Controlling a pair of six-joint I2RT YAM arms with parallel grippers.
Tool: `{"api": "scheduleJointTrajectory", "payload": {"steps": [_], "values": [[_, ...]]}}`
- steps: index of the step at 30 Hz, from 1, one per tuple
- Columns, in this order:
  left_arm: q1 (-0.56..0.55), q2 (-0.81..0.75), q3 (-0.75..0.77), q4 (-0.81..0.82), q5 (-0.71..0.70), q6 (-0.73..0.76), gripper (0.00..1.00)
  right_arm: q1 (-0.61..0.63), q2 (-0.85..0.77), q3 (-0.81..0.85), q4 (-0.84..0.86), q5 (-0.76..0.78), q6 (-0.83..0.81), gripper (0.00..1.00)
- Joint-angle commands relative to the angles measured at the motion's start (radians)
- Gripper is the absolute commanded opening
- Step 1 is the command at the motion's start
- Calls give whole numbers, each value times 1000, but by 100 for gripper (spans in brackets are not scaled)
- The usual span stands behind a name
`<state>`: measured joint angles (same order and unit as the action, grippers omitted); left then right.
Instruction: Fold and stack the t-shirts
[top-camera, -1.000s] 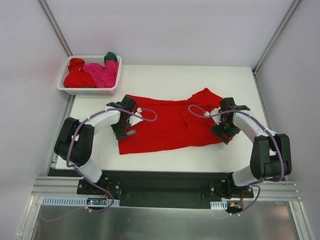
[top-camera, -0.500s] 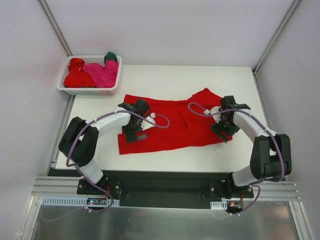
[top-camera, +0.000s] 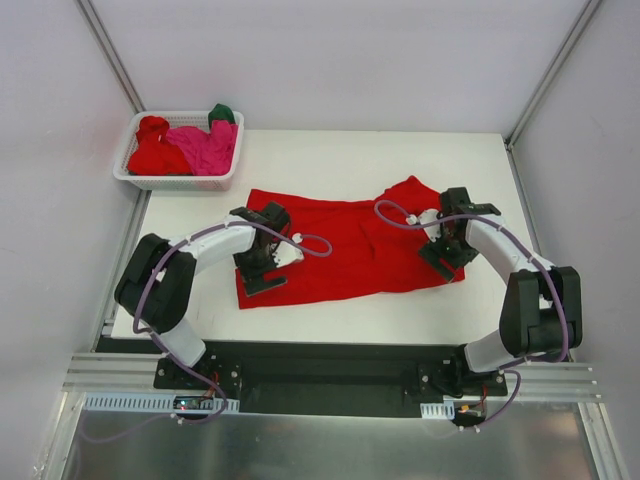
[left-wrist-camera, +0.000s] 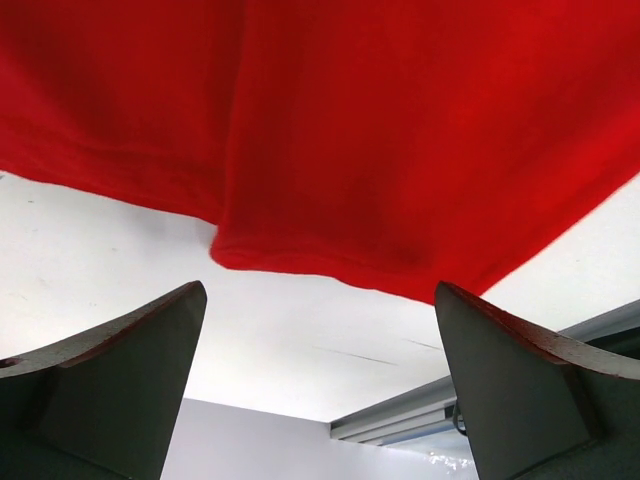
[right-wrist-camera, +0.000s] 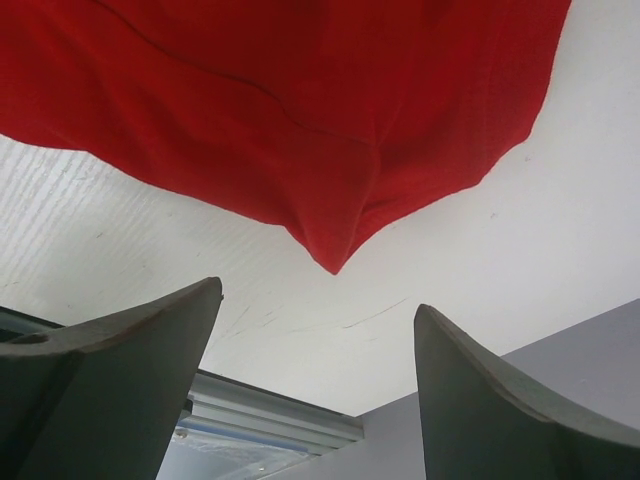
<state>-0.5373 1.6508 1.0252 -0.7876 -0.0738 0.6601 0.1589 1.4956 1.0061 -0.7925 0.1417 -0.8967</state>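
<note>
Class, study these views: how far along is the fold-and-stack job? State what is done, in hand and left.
Done: one red t-shirt lies spread on the table, unfolded; no stack is visible. In hand: the left gripper and right gripper hover open at its near corners, gripping nothing. Left: folding it, then the shirts heaped in the basket.
</note>
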Motion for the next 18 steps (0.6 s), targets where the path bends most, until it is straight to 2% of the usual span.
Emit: {"api": "scheduleJointTrajectory", "payload": {"steps": [1,6,9,14,18], "values": [[52,33,68,-25,40,-7,99,16,-21,9,-37,-24,16,82],[109,81,153,-35,72,-5,99,24,-34,-8,-37,-33,19,83],[137,116,211,-76,144,-17,99,27,-40,-12,-42,-36,19,84],[145,148,193,-88,164,-20,99,30,-54,-17,-45,-36,15,84],[148,152,170,-85,172,-19,89,30,-55,-20,-45,-39,18,85]]}}
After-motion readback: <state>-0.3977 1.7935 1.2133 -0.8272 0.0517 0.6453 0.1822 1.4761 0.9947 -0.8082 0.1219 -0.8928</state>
